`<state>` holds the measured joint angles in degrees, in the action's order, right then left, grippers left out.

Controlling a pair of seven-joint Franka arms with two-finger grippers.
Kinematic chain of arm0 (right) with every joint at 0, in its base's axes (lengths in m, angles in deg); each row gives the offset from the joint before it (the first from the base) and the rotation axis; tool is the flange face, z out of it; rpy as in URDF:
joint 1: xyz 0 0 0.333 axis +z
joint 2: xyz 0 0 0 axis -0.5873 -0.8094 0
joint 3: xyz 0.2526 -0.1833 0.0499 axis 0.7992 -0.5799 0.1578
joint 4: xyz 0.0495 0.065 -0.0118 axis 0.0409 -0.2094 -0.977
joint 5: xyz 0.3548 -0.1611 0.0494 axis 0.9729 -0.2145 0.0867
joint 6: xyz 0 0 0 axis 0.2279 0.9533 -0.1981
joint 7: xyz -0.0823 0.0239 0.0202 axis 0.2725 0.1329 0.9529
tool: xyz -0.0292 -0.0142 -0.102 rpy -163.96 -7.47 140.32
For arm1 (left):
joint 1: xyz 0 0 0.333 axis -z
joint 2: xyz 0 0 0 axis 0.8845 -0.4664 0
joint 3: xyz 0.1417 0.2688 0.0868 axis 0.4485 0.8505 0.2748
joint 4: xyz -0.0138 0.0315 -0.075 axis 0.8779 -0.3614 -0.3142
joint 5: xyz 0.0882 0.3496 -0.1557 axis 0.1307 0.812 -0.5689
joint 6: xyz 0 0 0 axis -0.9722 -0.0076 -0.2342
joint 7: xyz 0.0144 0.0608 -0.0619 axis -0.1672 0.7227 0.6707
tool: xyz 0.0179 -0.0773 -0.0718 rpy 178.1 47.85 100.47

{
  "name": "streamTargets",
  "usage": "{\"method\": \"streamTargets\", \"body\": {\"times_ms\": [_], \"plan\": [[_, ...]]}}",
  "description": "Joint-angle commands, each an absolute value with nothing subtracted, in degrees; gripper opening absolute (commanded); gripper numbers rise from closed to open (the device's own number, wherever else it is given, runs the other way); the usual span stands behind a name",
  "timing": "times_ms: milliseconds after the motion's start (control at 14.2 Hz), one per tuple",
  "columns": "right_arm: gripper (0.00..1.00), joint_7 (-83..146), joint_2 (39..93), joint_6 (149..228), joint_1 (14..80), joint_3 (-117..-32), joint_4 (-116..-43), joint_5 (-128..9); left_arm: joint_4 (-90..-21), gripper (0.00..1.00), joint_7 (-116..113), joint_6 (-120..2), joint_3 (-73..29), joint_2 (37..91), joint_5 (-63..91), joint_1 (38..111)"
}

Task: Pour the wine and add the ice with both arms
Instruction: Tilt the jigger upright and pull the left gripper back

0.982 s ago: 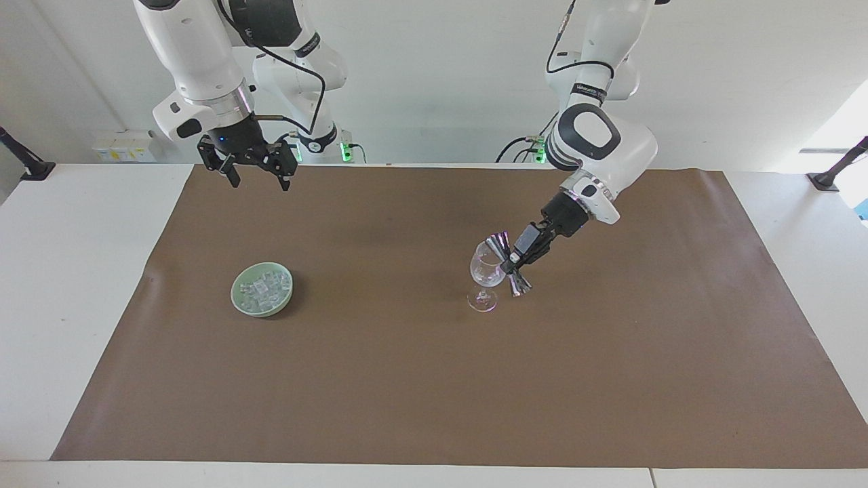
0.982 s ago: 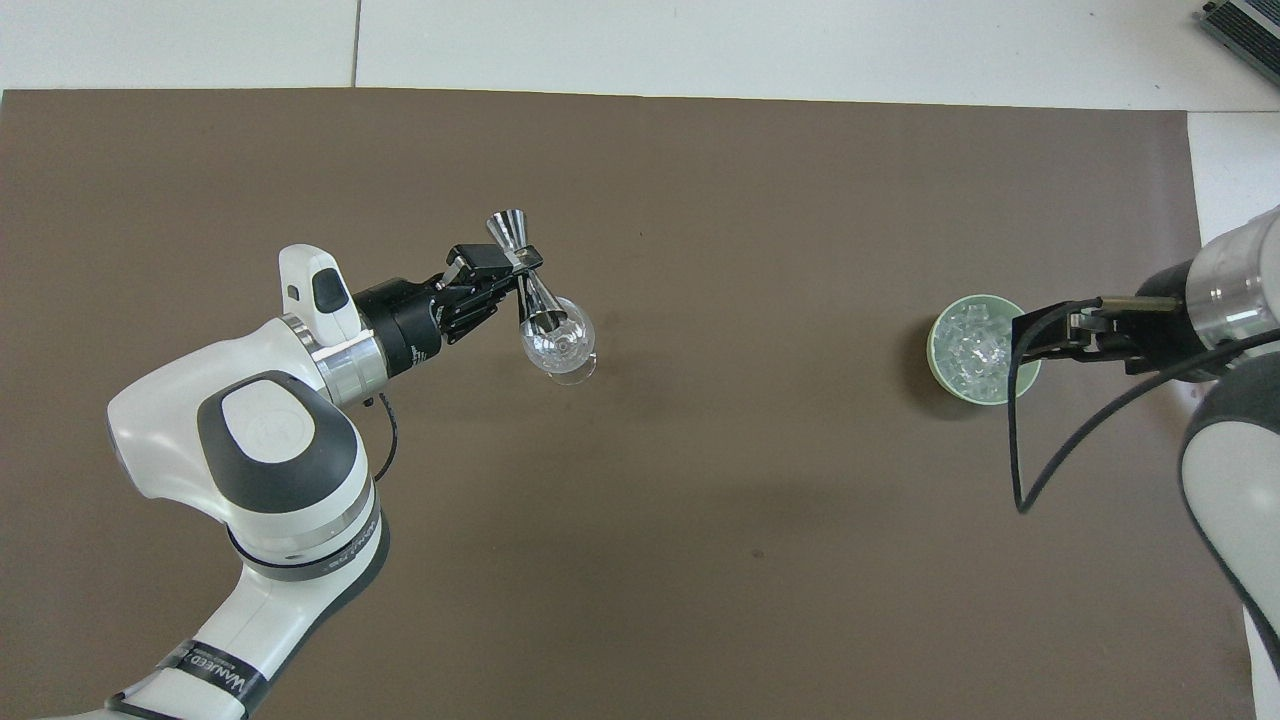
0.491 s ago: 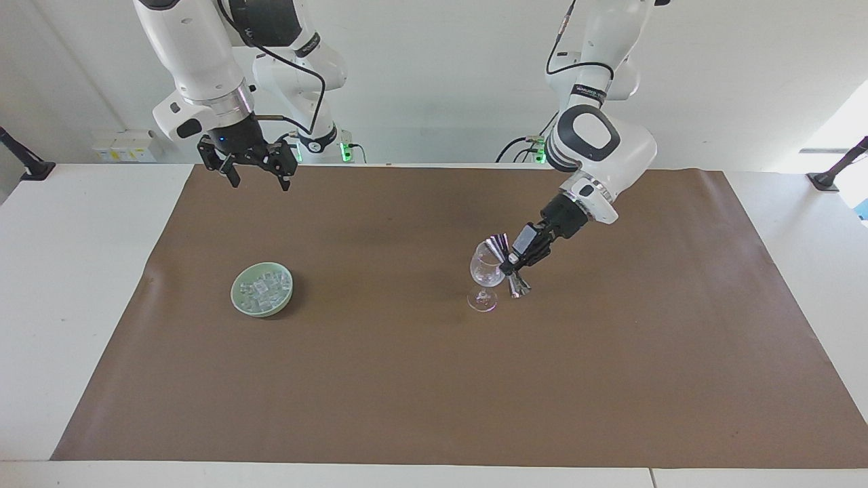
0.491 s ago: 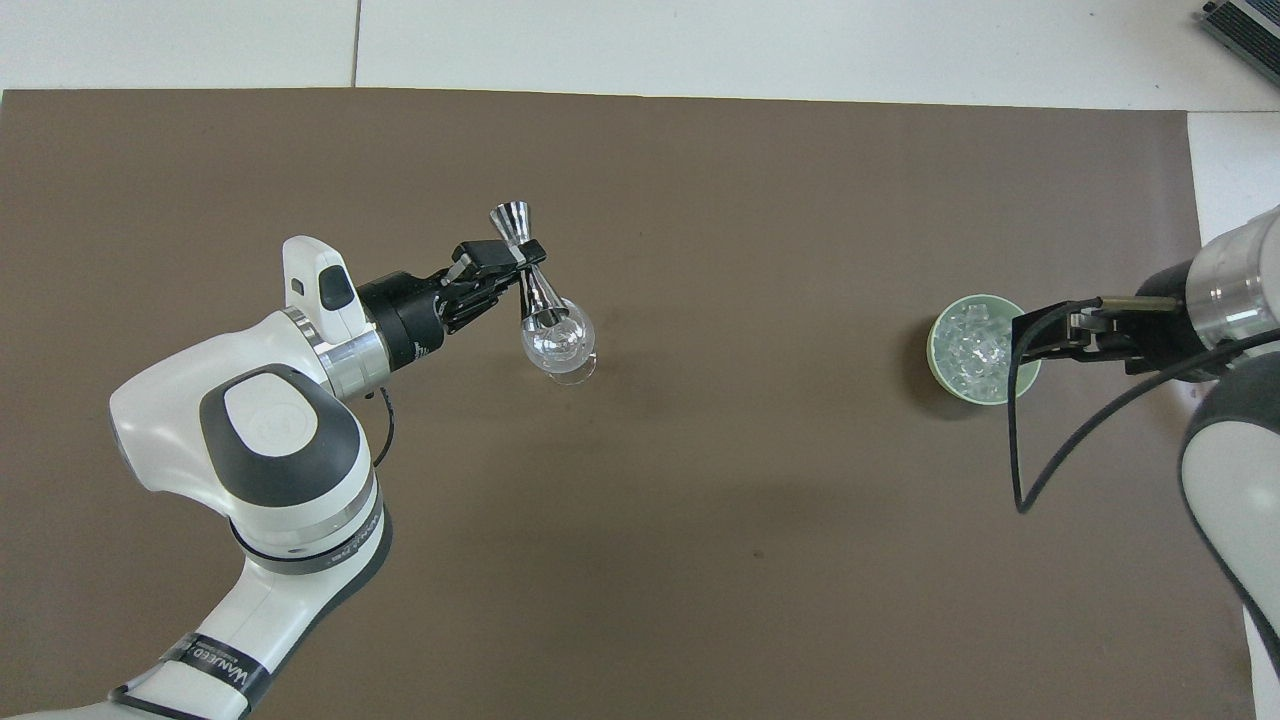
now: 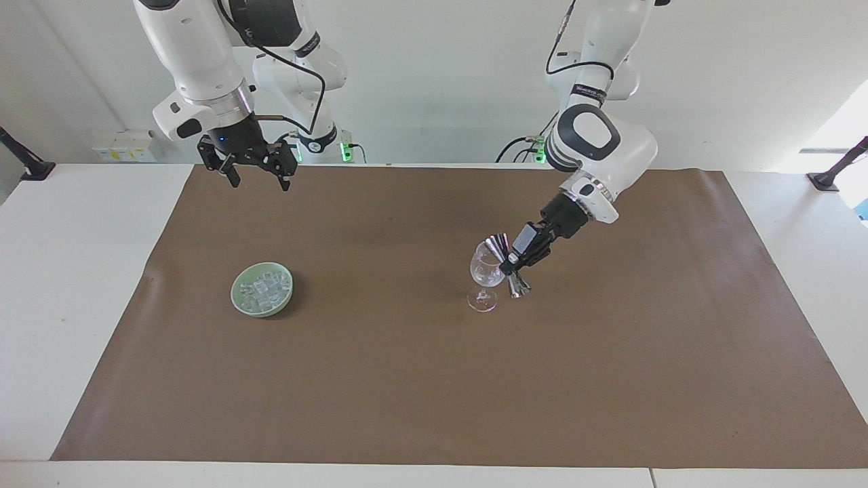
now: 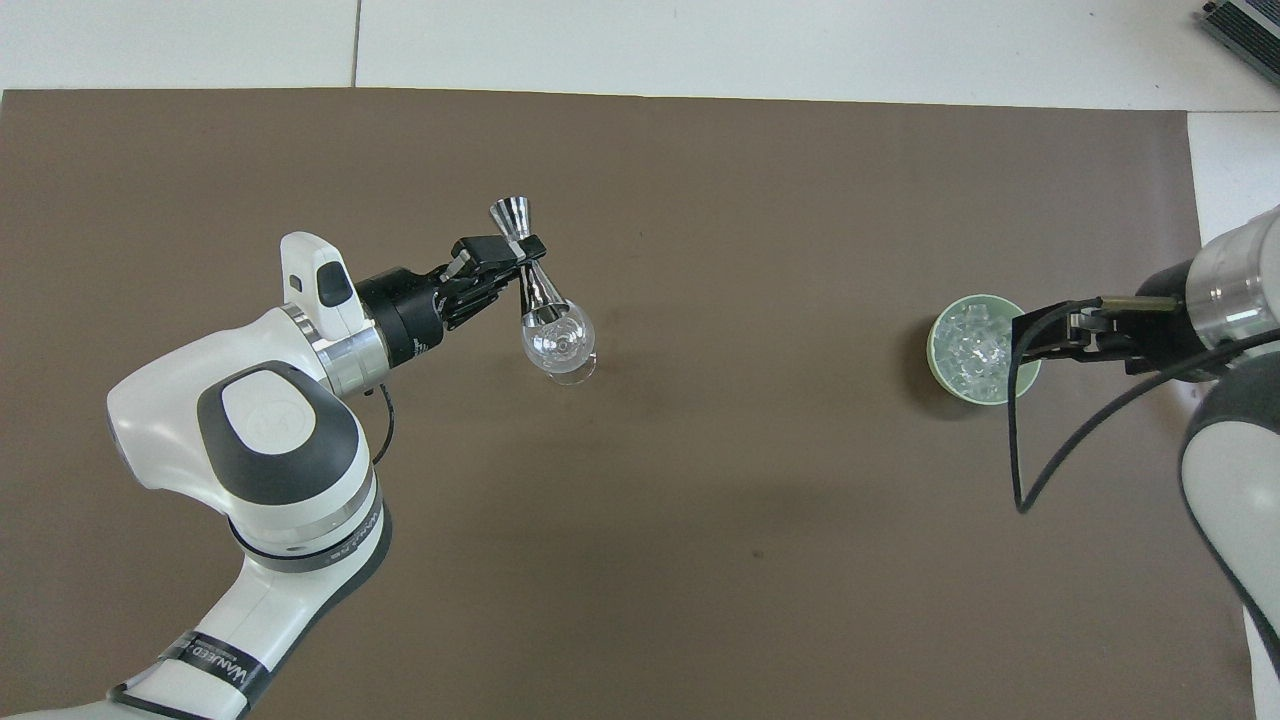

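Observation:
My left gripper (image 5: pixel 517 261) (image 6: pixel 500 262) is shut on the waist of a silver jigger (image 5: pixel 510 266) (image 6: pixel 527 272). The jigger is tilted, its lower mouth at the rim of a clear wine glass (image 5: pixel 484 274) (image 6: pixel 557 345) that stands on the brown mat. No wine shows; what is in the glass looks colourless. The ice (image 5: pixel 263 287) (image 6: pixel 968 345) lies piled in a pale green bowl (image 5: pixel 234 293) (image 6: pixel 936 352) toward the right arm's end. My right gripper (image 5: pixel 258 177) (image 6: pixel 1027 338) hangs open and empty, high above the ice bowl.
The brown mat (image 5: pixel 434 379) (image 6: pixel 760 200) covers most of the white table (image 5: pixel 74 271). A black cable (image 6: pixel 1015 450) loops down from the right arm.
The left gripper has shifted slightly with the jigger, which stays tipped at the glass rim. The right arm has hardly moved.

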<state>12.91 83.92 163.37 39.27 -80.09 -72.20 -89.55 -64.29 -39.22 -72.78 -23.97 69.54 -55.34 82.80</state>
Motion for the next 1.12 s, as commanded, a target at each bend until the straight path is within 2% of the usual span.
{"method": "streamTargets", "body": {"times_ms": [0,1053], "plan": [[1.0,14.7,84.4,162.4,38.2,-79.7,-72.5,-88.2,-63.1,0.0,-36.7,-73.5,-23.6,69.1,-55.3,83.0],[1.0,14.6,84.4,162.4,38.2,-79.7,-72.5,-88.2,-64.2,0.0,-7.6,-72.1,-23.4,70.4,-54.8,81.7]]}}
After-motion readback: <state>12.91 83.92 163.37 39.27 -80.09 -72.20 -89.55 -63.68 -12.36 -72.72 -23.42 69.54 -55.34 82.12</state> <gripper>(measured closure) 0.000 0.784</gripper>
